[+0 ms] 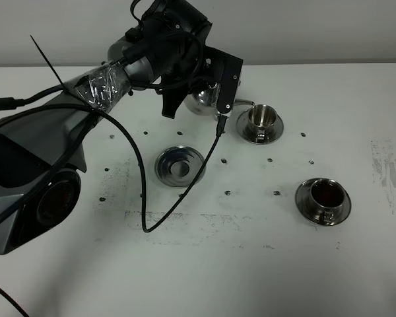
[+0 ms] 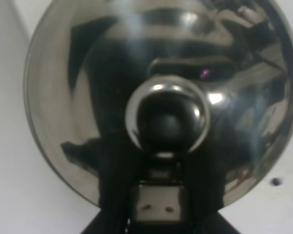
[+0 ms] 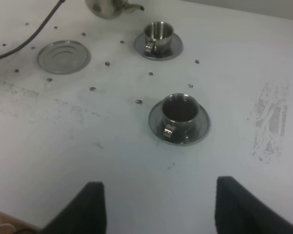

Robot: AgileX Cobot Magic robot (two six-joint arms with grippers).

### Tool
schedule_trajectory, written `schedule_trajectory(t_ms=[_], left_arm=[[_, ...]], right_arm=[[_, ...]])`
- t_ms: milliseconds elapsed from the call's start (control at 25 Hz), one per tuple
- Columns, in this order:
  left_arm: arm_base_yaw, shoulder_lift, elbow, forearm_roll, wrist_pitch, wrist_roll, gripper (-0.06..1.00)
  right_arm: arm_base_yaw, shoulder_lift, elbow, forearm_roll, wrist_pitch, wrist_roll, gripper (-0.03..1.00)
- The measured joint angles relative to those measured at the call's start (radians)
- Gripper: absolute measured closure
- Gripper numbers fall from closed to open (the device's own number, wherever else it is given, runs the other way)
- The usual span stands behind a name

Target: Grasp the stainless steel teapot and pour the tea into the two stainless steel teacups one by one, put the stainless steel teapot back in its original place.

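Gleaming mirror-bright, the stainless steel teapot [image 1: 201, 104] hangs clamped in the left pincer [image 2: 157, 202], one o'clock from the bare saucer [image 1: 179, 165], spout by the far teacup [image 1: 261, 117]; right pincer [image 3: 160, 187] spread wide, empty

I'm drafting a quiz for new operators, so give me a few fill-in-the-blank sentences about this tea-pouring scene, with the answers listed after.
1. The ___ arm holds the teapot.
2. The spare saucer has ___ standing on it.
3. The teacup farther from the teapot holds ___ liquid.
4. The right pincer stands ___.

Missing words: left; nothing; dark; open.
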Motion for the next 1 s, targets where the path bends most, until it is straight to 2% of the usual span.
schedule_trajectory(t_ms=[280,1000], left_arm=[[-0.031,0.027,-0.001,0.093,-0.046,-0.037,0.77],[-0.068,0.070,-0.001,0.247,-0.145,-0.056,0.77]], right_arm=[[0.000,0.000,0.000,0.000,0.000,0.000,0.49],[0.000,0.000,0.000,-0.008,0.000,0.000,0.49]])
